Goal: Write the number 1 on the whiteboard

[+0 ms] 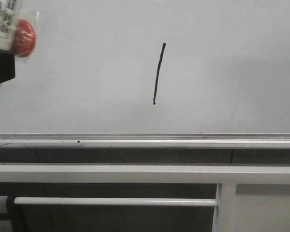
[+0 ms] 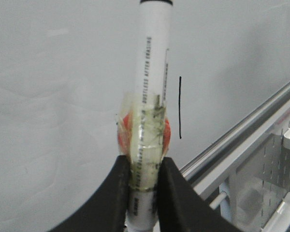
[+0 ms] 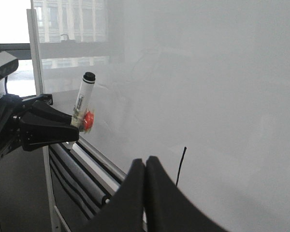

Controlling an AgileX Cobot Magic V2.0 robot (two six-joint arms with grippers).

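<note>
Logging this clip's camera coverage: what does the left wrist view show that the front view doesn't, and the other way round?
The left wrist view shows more of the left gripper clamped on the white marker, its black fingers pinching the taped section. The front view shows more of the grey frame bars below the board. Both show the number 1 finished on the whiteboard, and the silver bottom rail.

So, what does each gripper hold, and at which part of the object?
The left gripper holds a white marker, clamped low on its barrel at the taped section with the red piece. The right gripper is shut with nothing between its fingers.
</note>
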